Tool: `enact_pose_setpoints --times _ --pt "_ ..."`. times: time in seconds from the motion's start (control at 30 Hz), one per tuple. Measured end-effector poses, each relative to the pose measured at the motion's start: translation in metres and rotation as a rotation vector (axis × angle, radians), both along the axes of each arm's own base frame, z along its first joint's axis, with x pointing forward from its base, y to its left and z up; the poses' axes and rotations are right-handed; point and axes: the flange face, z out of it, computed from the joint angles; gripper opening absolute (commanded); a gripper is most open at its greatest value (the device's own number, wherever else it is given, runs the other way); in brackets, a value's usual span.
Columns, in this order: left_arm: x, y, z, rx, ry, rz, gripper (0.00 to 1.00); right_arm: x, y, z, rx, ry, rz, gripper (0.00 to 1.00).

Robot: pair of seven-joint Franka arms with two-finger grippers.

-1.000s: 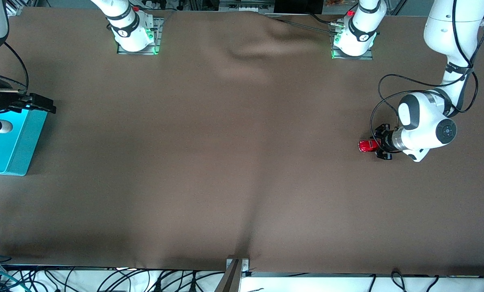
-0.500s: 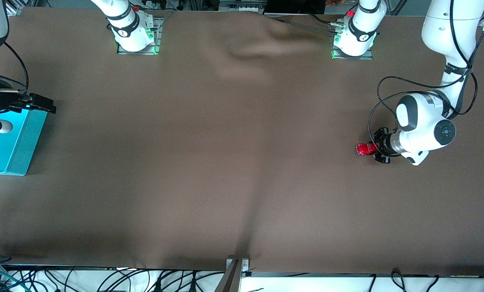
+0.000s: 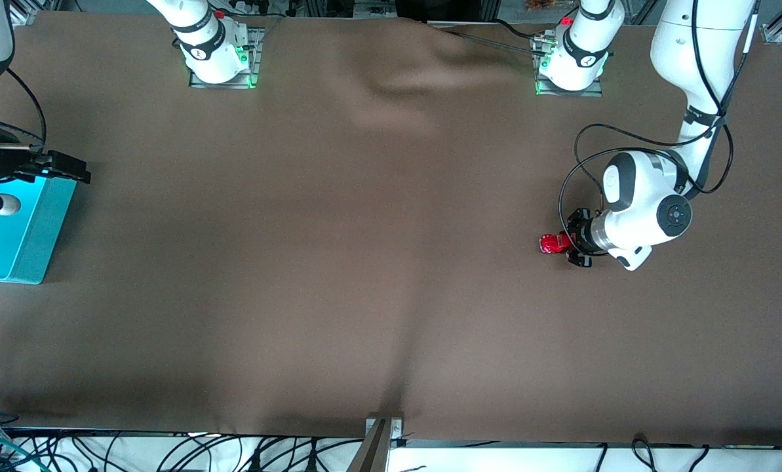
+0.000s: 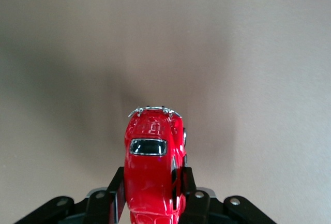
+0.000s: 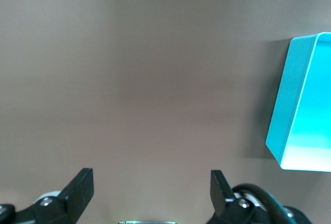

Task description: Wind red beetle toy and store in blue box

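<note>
The red beetle toy (image 3: 552,243) is a tiny glossy red car on the brown cloth near the left arm's end of the table. My left gripper (image 3: 569,244) is low, points nearly straight down and is shut on the toy's sides. In the left wrist view the toy (image 4: 151,172) sits between the black fingers (image 4: 117,198), its silver bumper pointing away. The blue box (image 3: 20,226) stands at the right arm's end of the table. My right gripper (image 3: 59,169) hangs open and empty over the box's rim. The right wrist view shows its fingers (image 5: 81,188) spread wide and a corner of the box (image 5: 302,105).
A brown cloth (image 3: 364,275) covers the whole table, with a fold near the arm bases. The two arm bases (image 3: 219,52) stand along the edge farthest from the front camera. Cables hang under the edge nearest that camera.
My left gripper has slid with the red beetle toy along the cloth toward the middle of the table. The right arm has not moved.
</note>
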Motion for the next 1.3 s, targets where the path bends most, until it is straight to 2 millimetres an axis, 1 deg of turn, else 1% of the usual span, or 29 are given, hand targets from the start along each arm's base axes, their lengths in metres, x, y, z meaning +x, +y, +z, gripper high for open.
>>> enact_pose_setpoints --times 0.27,0.57,0.8,0.93,1.3 --pt "-0.003 -0.001 -0.015 0.008 0.028 0.023 0.00 0.000 0.000 0.000 0.000 0.000 0.000 1.00" --pt "-0.002 -0.002 -0.015 0.005 0.026 0.004 0.00 0.000 0.000 0.000 0.000 0.000 0.000 1.00" --pt "-0.002 0.003 -0.015 0.002 0.028 -0.010 0.00 0.000 0.000 0.000 0.000 0.000 0.000 1.00" --pt "-0.002 0.012 -0.016 -0.001 0.030 -0.012 0.00 0.000 0.000 0.000 0.000 0.000 0.000 1.00" --pt "-0.002 0.053 -0.016 -0.016 0.030 -0.033 0.00 0.000 0.000 0.000 0.000 0.000 0.000 1.00"
